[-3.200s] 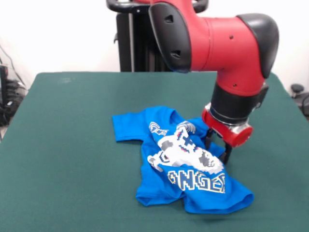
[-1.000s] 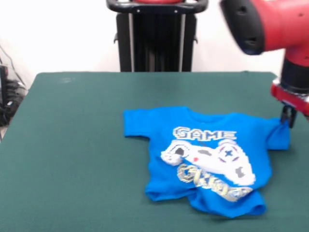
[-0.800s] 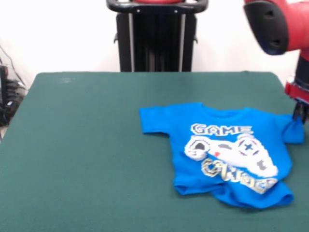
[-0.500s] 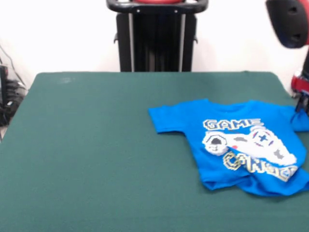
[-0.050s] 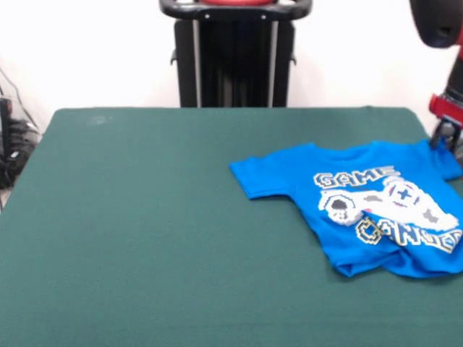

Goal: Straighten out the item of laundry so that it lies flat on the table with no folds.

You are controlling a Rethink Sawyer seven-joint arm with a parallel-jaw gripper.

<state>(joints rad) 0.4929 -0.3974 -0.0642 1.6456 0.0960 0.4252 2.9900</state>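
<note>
The item of laundry, a bright blue T-shirt with a white controller print and "GAME" lettering, lies at the right side of the table. Its front faces up and is mostly spread. The lower hem is bunched and folded under at the bottom right, and the shirt runs past the picture's right edge. My gripper hangs at the right edge, shut on the shirt's right sleeve, which is pulled up a little off the felt. The left sleeve lies flat.
The black pedestal stands behind the table's far edge. Cables and dark gear sit beyond the table's left side. The shirt lies close to the table's right edge.
My gripper has dragged the shirt by its sleeve to the right and slightly back. The shirt went from a crumpled heap at the centre to mostly spread out.
</note>
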